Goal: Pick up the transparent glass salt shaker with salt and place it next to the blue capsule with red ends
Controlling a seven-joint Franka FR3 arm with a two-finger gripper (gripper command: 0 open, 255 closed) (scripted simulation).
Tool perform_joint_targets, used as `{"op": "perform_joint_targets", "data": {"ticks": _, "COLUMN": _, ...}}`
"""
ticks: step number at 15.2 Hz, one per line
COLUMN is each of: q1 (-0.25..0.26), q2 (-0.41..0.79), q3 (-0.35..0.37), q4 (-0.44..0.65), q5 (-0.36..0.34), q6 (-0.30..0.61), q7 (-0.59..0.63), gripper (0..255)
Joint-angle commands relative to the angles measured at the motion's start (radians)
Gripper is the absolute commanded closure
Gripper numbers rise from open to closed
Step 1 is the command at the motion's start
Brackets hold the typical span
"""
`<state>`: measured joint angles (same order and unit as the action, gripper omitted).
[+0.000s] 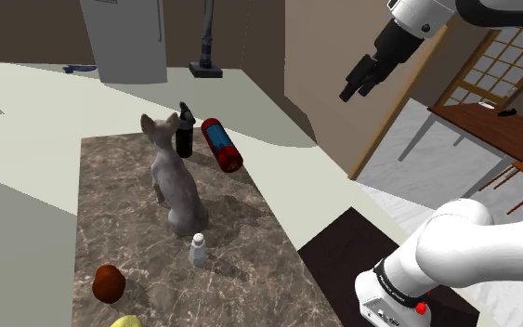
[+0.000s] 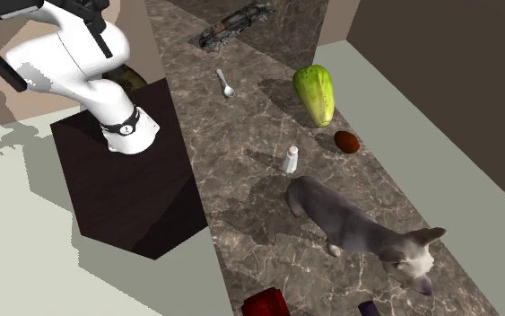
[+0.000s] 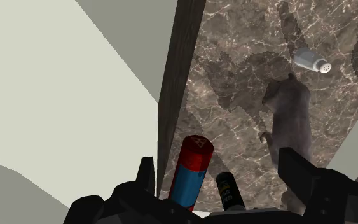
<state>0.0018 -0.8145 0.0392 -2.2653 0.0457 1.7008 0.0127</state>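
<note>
The pincer hangs open, empty. The salt shaker stands upright beside the grey cat, apart from the capsule.

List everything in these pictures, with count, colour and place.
Table: one, brown marbled, long.
Animal figure: one, grey, mid-table.
Salt shaker: one, clear, white-capped, upright by the animal figure.
Capsule: one, blue with red ends, near one table end.
Bottle: one, black, beside the capsule.
Round object: one, red-brown, near the salt shaker.
Vegetable: one, yellow-green, beyond the round object.
Spoon: one, pale, near the vegetable.
Dark object: one, unclear, other table end.
Stand: one, dark, beside the table.
Arm: one, white.
Gripper: one, black, open, raised.
</note>
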Motion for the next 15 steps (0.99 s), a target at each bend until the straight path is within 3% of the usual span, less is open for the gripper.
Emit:
{"op": "perform_joint_targets", "data": {"ticks": 1, "q1": 0.0, "q2": 0.0, "q3": 0.0, "q4": 0.0, "q5": 0.0, "q6": 0.0, "q7": 0.0, "gripper": 0}}
{"op": "perform_joint_targets", "data": {"ticks": 15, "q1": 0.062, "q2": 0.115, "q3": 0.282, "q4": -0.22, "q5": 0.088, "q6": 0.335, "q7": 0.242, "gripper": 0}}
